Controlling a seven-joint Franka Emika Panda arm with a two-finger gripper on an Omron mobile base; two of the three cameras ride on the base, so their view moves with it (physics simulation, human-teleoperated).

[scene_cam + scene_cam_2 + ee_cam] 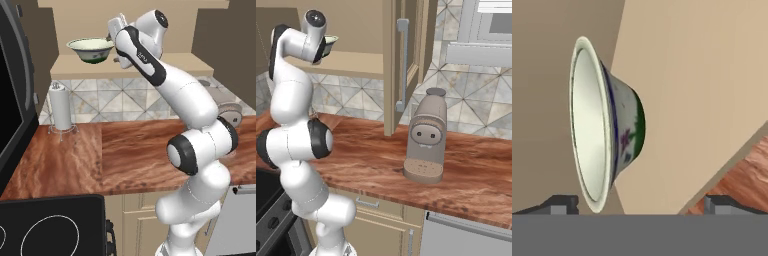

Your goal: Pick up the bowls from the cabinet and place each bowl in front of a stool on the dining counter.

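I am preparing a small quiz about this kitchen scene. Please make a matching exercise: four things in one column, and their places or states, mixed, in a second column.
1. bowl
2. paper towel roll
3. coffee machine
4. gripper

a. open, beside the bowl's rim
b. on the counter, under the open cabinet door
c. on the cabinet shelf
d. on the counter, near the black appliance

Pairs: 1-c, 2-d, 3-b, 4-a

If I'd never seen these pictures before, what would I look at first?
Probably the big white robot arm reaching up from the floor to the open cabinet on the wall. Its open gripper is right by a green and cream bowl sitting on the cabinet shelf. You might also spot the coffee machine on the brown counter, because it seems to have a face.
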